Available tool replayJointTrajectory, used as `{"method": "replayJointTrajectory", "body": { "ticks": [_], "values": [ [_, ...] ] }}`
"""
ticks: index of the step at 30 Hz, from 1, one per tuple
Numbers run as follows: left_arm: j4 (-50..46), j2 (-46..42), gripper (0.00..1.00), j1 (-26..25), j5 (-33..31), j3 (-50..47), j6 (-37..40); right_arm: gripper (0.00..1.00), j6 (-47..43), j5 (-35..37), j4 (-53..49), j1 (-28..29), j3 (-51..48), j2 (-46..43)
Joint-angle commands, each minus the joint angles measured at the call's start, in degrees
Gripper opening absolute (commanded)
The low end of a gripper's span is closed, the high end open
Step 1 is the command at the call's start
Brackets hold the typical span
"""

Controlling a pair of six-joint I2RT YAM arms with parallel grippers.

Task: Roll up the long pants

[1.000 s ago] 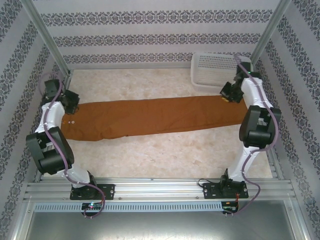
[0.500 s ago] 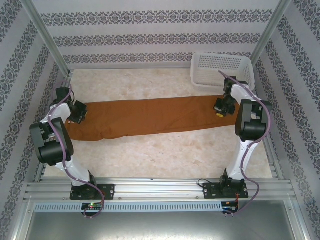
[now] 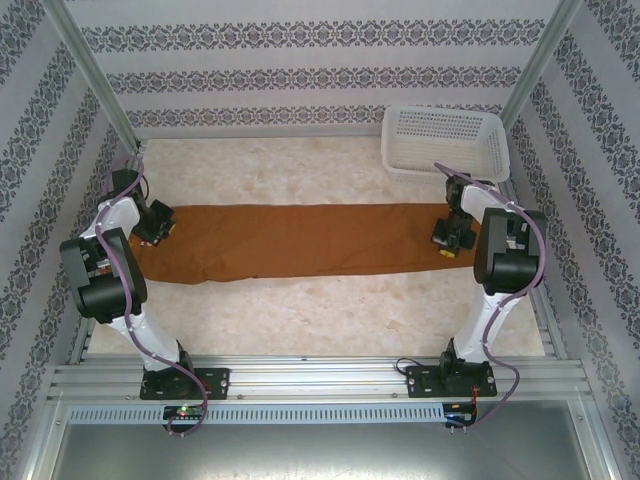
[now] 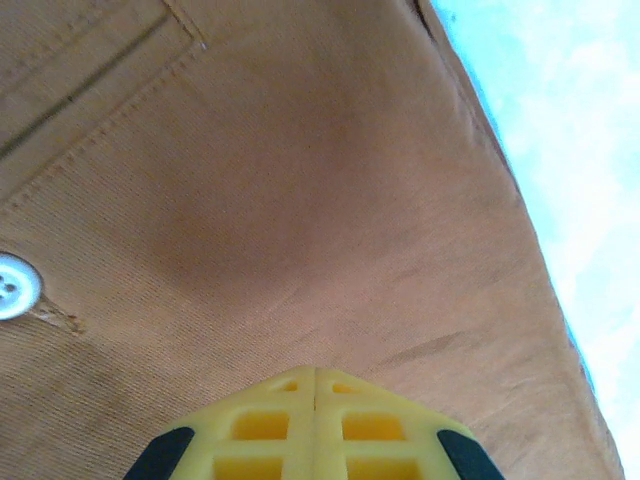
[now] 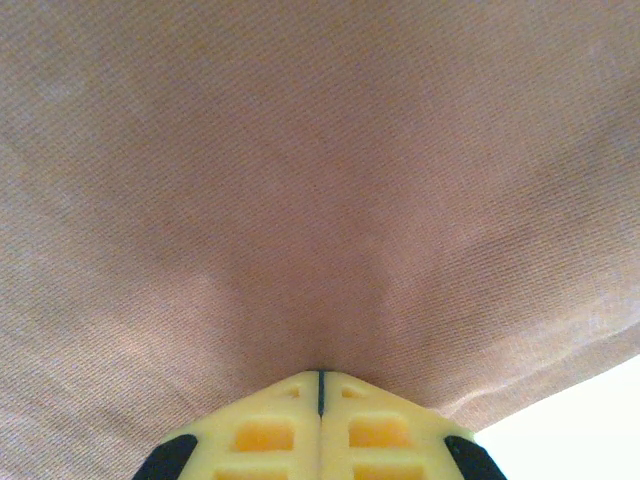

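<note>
Since 0.5 s ago the right gripper (image 3: 448, 243) has slid lower in frame, straightening the long pants (image 3: 300, 240), which lie flat across mid-frame on the table (image 3: 300, 310). Its closed jaws press on the right end; the left gripper (image 3: 158, 228) is shut over the left end.

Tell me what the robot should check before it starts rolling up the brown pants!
1. Is the left claw shut over the long pants, near the white button? Ok.
2. Is the right claw pressing on the other end? The cloth puckers at its tips: ok.
3. Are the pants lying flat and straight between the two claws? Ok.
4. Is the basket apart from the pants, behind them? Ok.
5. Are both legs stacked evenly on each other? Cannot tell.
</note>
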Motion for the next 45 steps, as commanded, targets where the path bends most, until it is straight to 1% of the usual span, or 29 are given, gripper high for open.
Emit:
{"method": "replayJointTrajectory", "body": {
  "ticks": [1, 2, 3, 4, 5, 6, 7, 8, 10, 12, 13, 14, 17, 23, 28, 33, 38, 39, 42, 44, 45],
  "values": [
    [-4.08, -2.21, 0.0, -0.1, 0.11, 2.4, 1.63, 0.04, -0.44, 7.58, -4.42, -0.91, -1.03, -3.28],
    [-4.48, -2.48, 0.0, -0.09, 1.1, 3.0, 1.83, 0.21, -0.65, 8.75, -5.08, -1.16, -0.17, -4.87],
    [-4.75, -2.88, 0.0, -0.09, 1.94, 3.52, 2.04, 0.47, -1.02, 8.87, -5.6, -1.74, 0.95, -6.32],
    [-5.01, -3.22, 0.0, -0.13, 2.49, 3.95, 2.15, 0.68, -1.48, 8.45, -6.25, -2.51, 2.19, -7.21],
    [-5.35, -3.62, 0.0, -0.09, 2.78, 4.48, 2.23, 0.82, -1.69, 7.87, -7.34, -3.46, 4.28, -7.65],
    [-5.92, -4.06, 0.04, -0.09, 2.98, 4.96, 2.3, 0.88, -1.9, 7.33, -8.46, -4.51, 6.57, -7.76],
    [-6.12, -4.56, 0.14, -0.04, 3.43, 5.32, 2.52, 0.91, -1.87, 6.72, -9.22, -5.57, 8.49, -7.51],
    [-6.16, -5.01, 0.25, -0.01, 4.68, 5.6, 2.84, 0.92, -2.15, 5.75, -9.59, -7.12, 10.37, -7.04],
    [-6.71, -5.94, 0.53, 0.17, 7.86, 6.23, 2.94, 0.92, -2.75, 4.8, -9.53, -10.13, 13.18, -5.25],
    [-7.33, -7.13, 0.76, 0.17, 10.03, 6.39, 3.04, 0.93, -3.98, 4.42, -9.53, -12.84, 15.33, -2.51],
    [-7.48, -7.98, 0.83, 0.17, 10.93, 6.08, 3.19, 0.93, -4.39, 4.07, -9.85, -14.05, 16.42, -0.9],
    [-7.58, -8.8, 0.86, 0.17, 11.19, 5.73, 3.29, 0.93, -4.59, 3.94, -10.05, -14.75, 17.13, 0.24],
    [-7.93, -11.1, 0.87, 0.26, 11.74, 4.45, 3.37, 0.93, -5.12, 3.48, -9.55, -16.64, 18.25, 3.4],
    [-7.96, -12.45, 0.88, 0.35, 10.92, 4.22, 3.2, 0.92, -5.61, 2.36, -7.38, -16.92, 18.87, 7.92],
    [-6.62, -12.35, 0.88, 0.34, 12.18, 3.28, 1.24, 0.91, -6.69, 4.34, -4.43, -17.26, 19.77, 11.13],
    [-6.71, -13.13, 0.88, 0.35, 10.68, 2.85, 0.42, 0.91, -6.53, 4.32, -3.83, -19.33, 21.43, 15.69],
    [-7.87, -13.91, 0.89, 0.26, 9.45, 3.19, -0.26, 0.88, -6.36, 2.39, -2.57, -20.86, 21.14, 20.58],
    [-8.0, -14.16, 0.89, 0.25, 9.29, 3.29, -0.35, 0.85, -6.45, 2.06, -4.3, -21.05, 22.62, 21.74],
    [-8.14, -14.96, 0.89, 0.26, 8.62, 3.15, -0.69, 0.79, -6.18, 0.86, -4.36, -21.5, 23.15, 22.14],
    [-8.23, -15.27, 0.89, 0.26, 8.59, 3.02, -0.99, 0.65, -6.5, -0.29, -5.05, -21.6, 23.73, 22.54],
    [-8.22, -15.35, 0.89, 0.26, 8.73, 2.98, -1.09, 0.6, -6.57, -0.66, -4.66, -21.78, 23.25, 22.32]
  ]
}}
